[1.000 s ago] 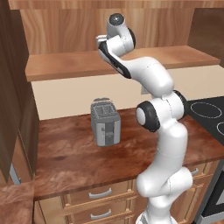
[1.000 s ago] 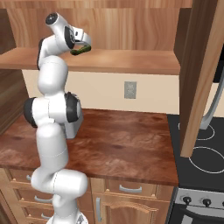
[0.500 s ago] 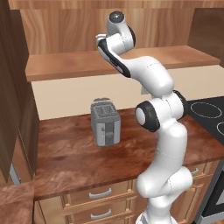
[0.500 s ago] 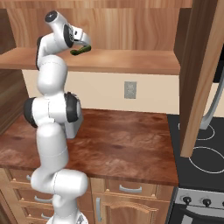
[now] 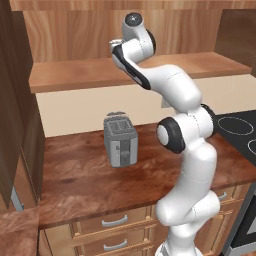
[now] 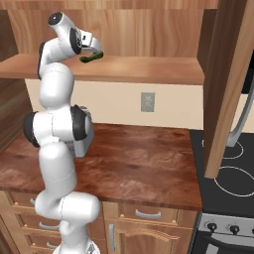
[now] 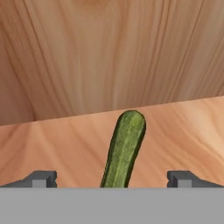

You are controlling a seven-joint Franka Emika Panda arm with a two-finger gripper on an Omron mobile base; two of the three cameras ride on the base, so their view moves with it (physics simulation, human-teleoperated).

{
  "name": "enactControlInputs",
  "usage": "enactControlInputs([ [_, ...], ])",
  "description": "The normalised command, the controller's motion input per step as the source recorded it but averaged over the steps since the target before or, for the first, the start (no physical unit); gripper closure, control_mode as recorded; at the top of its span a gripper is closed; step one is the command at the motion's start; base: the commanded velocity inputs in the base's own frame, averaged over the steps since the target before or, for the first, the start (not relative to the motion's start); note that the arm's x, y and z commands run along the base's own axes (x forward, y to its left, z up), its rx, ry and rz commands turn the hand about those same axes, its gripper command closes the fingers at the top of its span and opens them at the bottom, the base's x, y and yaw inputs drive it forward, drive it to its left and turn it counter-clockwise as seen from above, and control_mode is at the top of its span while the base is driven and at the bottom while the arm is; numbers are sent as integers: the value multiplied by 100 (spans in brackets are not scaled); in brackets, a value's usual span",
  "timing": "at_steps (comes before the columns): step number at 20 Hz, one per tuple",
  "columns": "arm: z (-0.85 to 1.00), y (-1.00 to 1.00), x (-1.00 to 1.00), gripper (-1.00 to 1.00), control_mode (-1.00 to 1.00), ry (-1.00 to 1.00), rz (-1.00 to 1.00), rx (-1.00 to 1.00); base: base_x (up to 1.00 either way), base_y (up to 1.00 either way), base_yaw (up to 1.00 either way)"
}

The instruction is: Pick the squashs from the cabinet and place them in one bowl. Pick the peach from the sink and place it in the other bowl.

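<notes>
The arm reaches up into the cabinet (image 6: 149, 30), with the gripper (image 6: 92, 51) poised over the plank shelf (image 6: 149, 67). Its jaws stand wide apart, holding nothing. In the hand view the two finger tips (image 7: 41, 178) sit far to either side at the bottom, and the dark green squash (image 7: 124, 151) lies on the shelf between them, running from 6 o'clock up toward 12 o'clock, its far end stopping short of the grained back panel (image 7: 109, 57). From the right base view the same squash (image 6: 91, 58) shows just below the jaws, at about 5 o'clock of the hand.

Below the shelf, a grey toaster (image 5: 120, 140) stands on the brown tabletop (image 5: 100, 175), close to the wall and at 9 o'clock of the arm's elbow joint. A wall outlet (image 6: 147, 101) sits on the cream wall under the shelf. A dark brown cabinet door (image 6: 228, 84) hangs open at 3 o'clock in the right base view, in front of the black stovetop (image 6: 228, 178). Nothing stands between the jaws and the squash.
</notes>
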Motion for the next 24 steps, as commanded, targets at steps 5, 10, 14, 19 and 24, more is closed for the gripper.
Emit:
enactControlInputs([
  [5, 0, -7, -22, -100, -100, -2, -3, 0, 0, 0, 0],
  [10, 0, -3, -17, -100, -100, -2, -1, 0, 0, 0, 0],
  [14, 0, 0, 0, -100, -100, 0, 0, 0, 0, 0, 0],
  [19, -18, -4, 5, -100, -100, 0, 0, 1, 0, 0, 0],
  [24, -14, -2, 22, -100, -100, 0, 0, 3, 0, 0, 0],
])
